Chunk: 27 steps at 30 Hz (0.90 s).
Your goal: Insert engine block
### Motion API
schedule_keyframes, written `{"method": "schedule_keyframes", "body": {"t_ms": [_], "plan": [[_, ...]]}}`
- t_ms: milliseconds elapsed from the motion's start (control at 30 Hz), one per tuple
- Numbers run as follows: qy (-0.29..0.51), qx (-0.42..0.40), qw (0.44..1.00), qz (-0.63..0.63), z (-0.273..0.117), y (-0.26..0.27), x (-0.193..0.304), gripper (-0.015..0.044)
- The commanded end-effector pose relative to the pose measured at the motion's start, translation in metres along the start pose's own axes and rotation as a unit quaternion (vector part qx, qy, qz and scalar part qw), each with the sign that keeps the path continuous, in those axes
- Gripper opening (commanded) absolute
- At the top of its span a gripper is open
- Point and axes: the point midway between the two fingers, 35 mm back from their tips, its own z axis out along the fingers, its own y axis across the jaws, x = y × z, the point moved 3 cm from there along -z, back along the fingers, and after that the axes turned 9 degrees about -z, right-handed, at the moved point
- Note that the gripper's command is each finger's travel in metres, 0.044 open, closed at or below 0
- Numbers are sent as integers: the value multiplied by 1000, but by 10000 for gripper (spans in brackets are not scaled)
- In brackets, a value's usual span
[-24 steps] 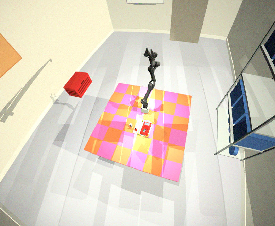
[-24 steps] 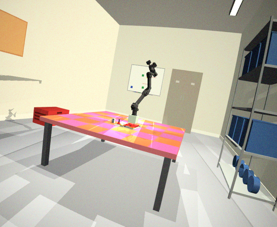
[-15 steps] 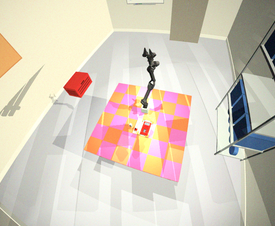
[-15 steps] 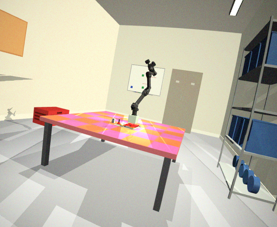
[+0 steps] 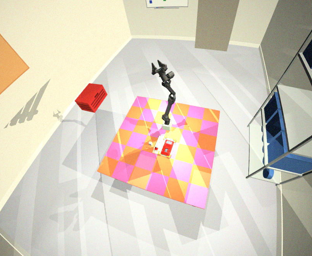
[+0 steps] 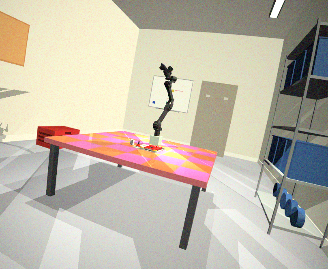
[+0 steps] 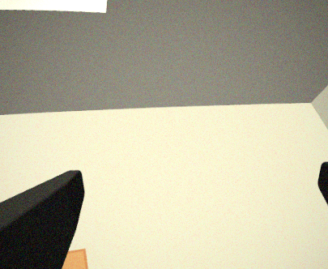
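The red car body (image 5: 167, 145) (image 6: 155, 148) lies on the table near the arm's base. Light and grey patches show on its top, but its opening and rib are too small to make out. A small whitish block (image 5: 150, 143) (image 6: 131, 141), which looks like the engine block, stands apart from the car body, to its left in the top and exterior views. Its slot side cannot be told. My gripper (image 5: 155, 61) (image 6: 166, 65) (image 7: 203, 177) is wide open and empty, raised high above the table and far from both. The wrist view shows only wall and ceiling beyond the fingers.
A pale flat piece (image 5: 159, 142) lies beside the car body, with a small red and black part (image 5: 156, 148) (image 6: 138, 144) at its front. The pale arm base (image 5: 166, 127) (image 6: 155, 140) stands behind. A red cabinet (image 5: 91, 96) (image 6: 58, 131) stands left of the table.
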Motion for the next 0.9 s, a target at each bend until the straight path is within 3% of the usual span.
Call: {"method": "schedule_keyframes", "body": {"t_ms": [0,400,867], "plan": [[-2,-59,998,-12,-1,47,8,440],[13,-234,971,-45,-28,177,42,440],[59,-417,904,-76,-95,302,97,440]]}}
